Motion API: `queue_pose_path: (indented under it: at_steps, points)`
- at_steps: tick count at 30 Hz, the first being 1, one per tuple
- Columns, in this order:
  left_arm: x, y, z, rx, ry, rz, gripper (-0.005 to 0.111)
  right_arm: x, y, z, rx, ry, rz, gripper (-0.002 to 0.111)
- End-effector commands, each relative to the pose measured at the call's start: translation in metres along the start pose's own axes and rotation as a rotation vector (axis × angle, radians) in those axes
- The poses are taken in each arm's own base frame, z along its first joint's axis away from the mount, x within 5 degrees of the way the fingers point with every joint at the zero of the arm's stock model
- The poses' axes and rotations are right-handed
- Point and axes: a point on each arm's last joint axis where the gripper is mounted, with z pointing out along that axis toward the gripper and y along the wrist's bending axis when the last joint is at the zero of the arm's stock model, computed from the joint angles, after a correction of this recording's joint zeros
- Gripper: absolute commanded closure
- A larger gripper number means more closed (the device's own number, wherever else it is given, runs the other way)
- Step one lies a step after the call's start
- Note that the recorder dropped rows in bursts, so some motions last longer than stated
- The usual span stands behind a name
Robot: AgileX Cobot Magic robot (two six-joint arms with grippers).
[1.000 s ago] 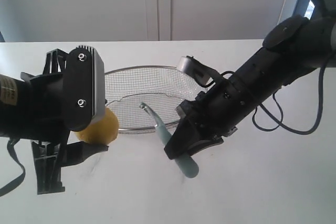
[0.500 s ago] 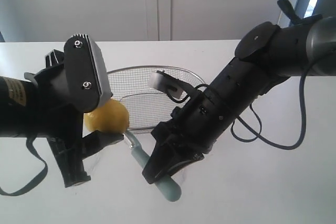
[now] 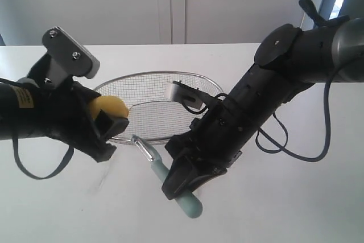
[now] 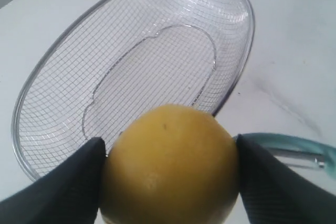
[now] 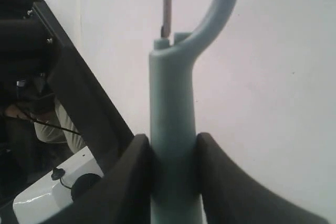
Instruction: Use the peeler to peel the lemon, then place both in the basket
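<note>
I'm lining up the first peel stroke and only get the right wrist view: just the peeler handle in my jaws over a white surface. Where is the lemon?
Observer: The lemon is clamped in the left gripper, held off the table in front of the basket.
Operator: Is the blade on it yet?
Observer: No. In the exterior view the head of the peeler sits below and to the right of the lemon, with a clear gap between them.
Operator: Any skin off?
Observer: None that shows; the side facing the left wrist camera is whole.
</note>
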Motion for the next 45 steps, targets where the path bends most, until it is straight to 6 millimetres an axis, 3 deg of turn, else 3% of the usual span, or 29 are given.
queue_pose_path:
  at_steps: [1, 8, 13, 20, 33, 45]
  points:
    - [-0.003, 0.004, -0.001, -0.016, -0.036, -0.198, 0.107, -0.001, 0.000, -0.001, 0.009, -0.017, 0.008, 0.108]
    - [-0.004, 0.004, -0.001, -0.015, -0.053, -0.383, 0.107, -0.003, 0.001, -0.001, 0.000, -0.045, 0.020, 0.108]
    - [-0.001, 0.002, 0.006, -0.007, -0.027, -0.410, 0.107, -0.004, 0.002, -0.001, -0.026, -0.061, 0.038, 0.108]
    - [-0.005, -0.013, 0.013, 0.034, -0.056, -0.285, 0.107, -0.004, 0.003, -0.001, -0.032, -0.066, 0.041, 0.108]
    - [-0.007, -0.026, 0.012, 0.072, -0.058, -0.240, 0.107, -0.006, 0.005, -0.001, -0.058, -0.081, 0.052, 0.108]
    - [-0.006, -0.026, 0.012, 0.071, -0.055, -0.224, 0.107, -0.007, 0.001, -0.004, -0.046, -0.103, 0.062, 0.108]
